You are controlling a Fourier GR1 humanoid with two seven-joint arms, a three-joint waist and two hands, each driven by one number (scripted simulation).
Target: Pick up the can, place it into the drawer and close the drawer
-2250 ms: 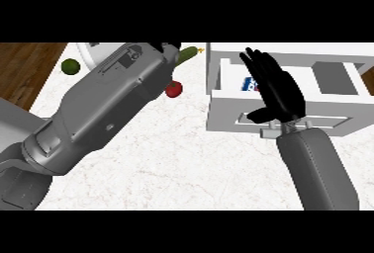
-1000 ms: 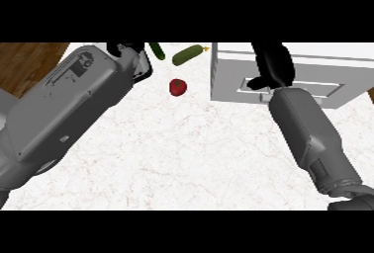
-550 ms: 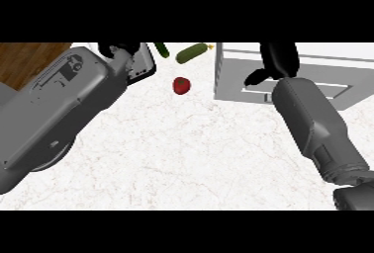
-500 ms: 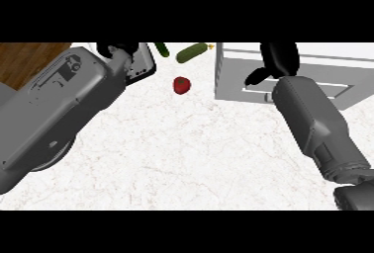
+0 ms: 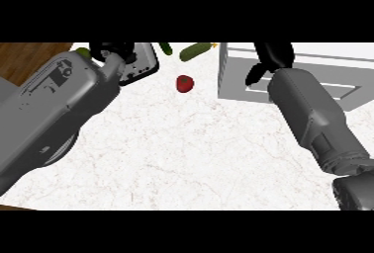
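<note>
Can isn't showing; cannot tell where it's sitting. White drawer (image 5: pixel 235 69) is standing on the marble counter (image 5: pixel 182 148). Right hand (image 5: pixel 274 55) is hanging over the drawer's front, partly cut by the view's top edge, so I cannot tell its grip state. Red round item (image 5: pixel 185 83) is lying just left of the drawer, and a green vegetable (image 5: pixel 196 51) is lying near the drawer's far left corner. Left hand (image 5: pixel 111 49) is sitting well left of the drawer, partly cut off by the view's top edge; grip state unclear.

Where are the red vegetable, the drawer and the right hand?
red vegetable (image 5: pixel 185 83), head view, its middle.
drawer (image 5: pixel 232 74), head view, its outer side wall.
right hand (image 5: pixel 275 53), head view, middle of the hand.
</note>
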